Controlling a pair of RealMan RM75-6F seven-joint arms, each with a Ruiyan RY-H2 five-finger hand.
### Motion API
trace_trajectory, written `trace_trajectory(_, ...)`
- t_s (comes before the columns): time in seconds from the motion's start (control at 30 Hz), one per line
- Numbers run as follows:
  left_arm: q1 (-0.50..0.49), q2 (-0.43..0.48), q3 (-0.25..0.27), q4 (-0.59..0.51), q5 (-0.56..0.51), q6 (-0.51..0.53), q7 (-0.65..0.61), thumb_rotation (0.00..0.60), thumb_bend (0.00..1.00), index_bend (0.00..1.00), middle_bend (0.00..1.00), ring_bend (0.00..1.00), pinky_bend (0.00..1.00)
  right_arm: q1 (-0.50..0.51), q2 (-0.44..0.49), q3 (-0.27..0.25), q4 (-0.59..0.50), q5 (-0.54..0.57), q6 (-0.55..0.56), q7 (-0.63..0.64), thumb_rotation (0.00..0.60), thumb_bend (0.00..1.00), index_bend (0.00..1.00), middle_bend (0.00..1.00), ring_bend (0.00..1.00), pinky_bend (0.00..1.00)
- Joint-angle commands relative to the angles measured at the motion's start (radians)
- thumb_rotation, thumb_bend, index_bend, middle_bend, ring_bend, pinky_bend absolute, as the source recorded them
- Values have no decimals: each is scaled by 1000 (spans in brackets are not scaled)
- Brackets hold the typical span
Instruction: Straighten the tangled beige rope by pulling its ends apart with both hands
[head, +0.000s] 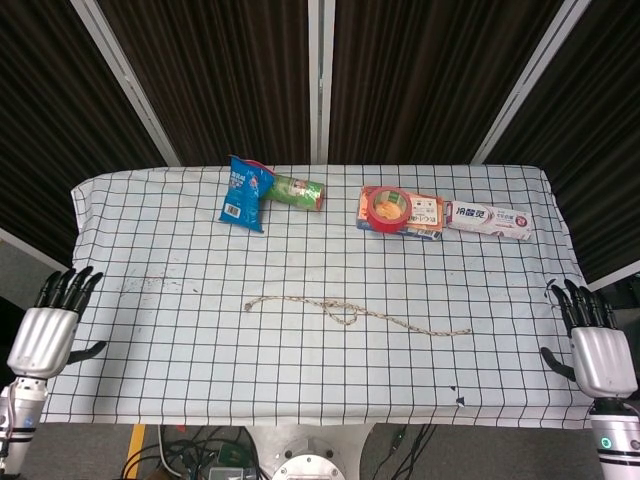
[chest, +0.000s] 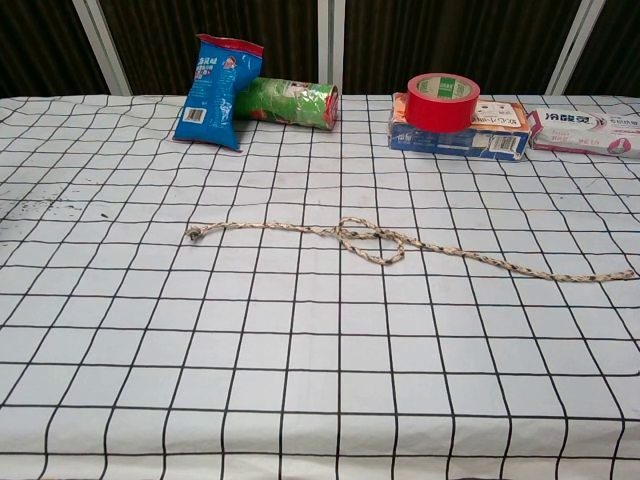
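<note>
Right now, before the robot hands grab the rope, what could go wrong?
1. The beige rope has a loose loop in its middle; pulling the ends apart might tighten it into a knot instead of straightening it.
2. Both robot hands, left and right, sit open at the table edges, far from the rope ends, so a reach could miss.
3. The thin rope lies flat on the checked tablecloth; fingers might bunch the cloth.

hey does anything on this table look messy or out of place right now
Mainly the beige rope: it lies across the middle of the table with a loose loop knotted near its centre instead of running straight. At the back, the blue snack bag leans against the green canister lying on its side. Nothing is spilled.
</note>
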Motion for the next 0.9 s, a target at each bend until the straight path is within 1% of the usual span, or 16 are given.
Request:
trace_trajectory(0.03, -14, -14, -2, -11, 10, -11, 1, 600, 0, 43, 30, 0, 48, 1, 2, -2, -6, -4, -1, -2, 600, 146, 0, 0, 0, 0)
trace_trajectory(0.3, -75, -54, -12, -57, 36, -71, 63, 600, 0, 43, 42, 0, 57, -2, 14, 1, -9, -6, 9, 6, 600, 147, 0, 0, 0, 0)
trace_trajectory(0.43, -115, -86, -23, -84, 23, -123, 101, 600, 0, 54, 52, 0, 57, -5, 20, 2, -7, -4, 12, 13, 600, 146, 0, 0, 0, 0)
trace_trajectory(0.53, -150, -110, -34, -116, -18, -183, 157, 600, 0, 67, 53, 0, 57, -6, 22, 0, -5, -2, 11, 18, 600, 147, 0, 0, 0, 0)
trace_trajectory(0.67, -204, -155, -56, -148, -86, -260, 234, 600, 0, 111, 52, 0, 57, -7, 22, -5, -2, 5, 1, 19, 600, 150, 0, 0, 0, 0)
trace_trajectory(0.9, -287, -241, -81, -155, -196, -352, 352, 600, 0, 126, 45, 0, 53, -9, 28, 0, -2, 9, 7, 5, 600, 154, 0, 0, 0, 0)
